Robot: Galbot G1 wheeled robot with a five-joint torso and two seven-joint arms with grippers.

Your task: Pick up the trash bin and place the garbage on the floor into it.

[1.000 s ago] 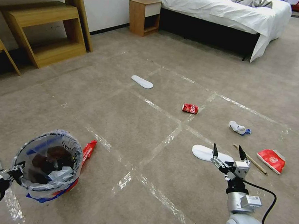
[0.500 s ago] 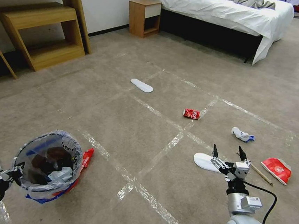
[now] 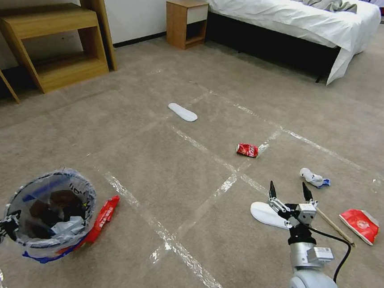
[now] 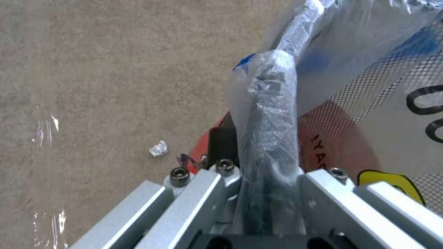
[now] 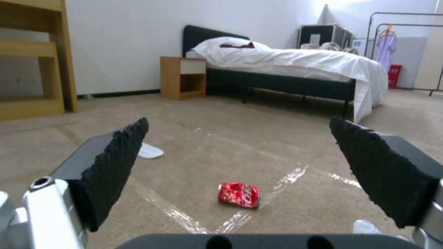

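Nearest, the left gripper [image 4: 258,193] is clamping the rim of the small red plastic-lined trash bin [image 3: 51,212], while the right gripper [image 3: 287,192], fingers spread wide, is hovering above the flat white insole [image 3: 268,215], whose long axis is running crosswise; the crushed red soda can [image 5: 238,194] is lying dead ahead.

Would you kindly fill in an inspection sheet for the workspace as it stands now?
Surface: carpet floor crossed by tape lines.
Job's things: trash bin, bag-lined, partly filled, held at its rim.
Clutter: two insoles, crushed can, wrapper beside bin, crumpled paper, red carton, stick.
Grippers: left gripper shut on the bin rim; right gripper open above the near insole.
Cables: black cable on right wrist.
Surroundings: bed, nightstand, wooden shelving.
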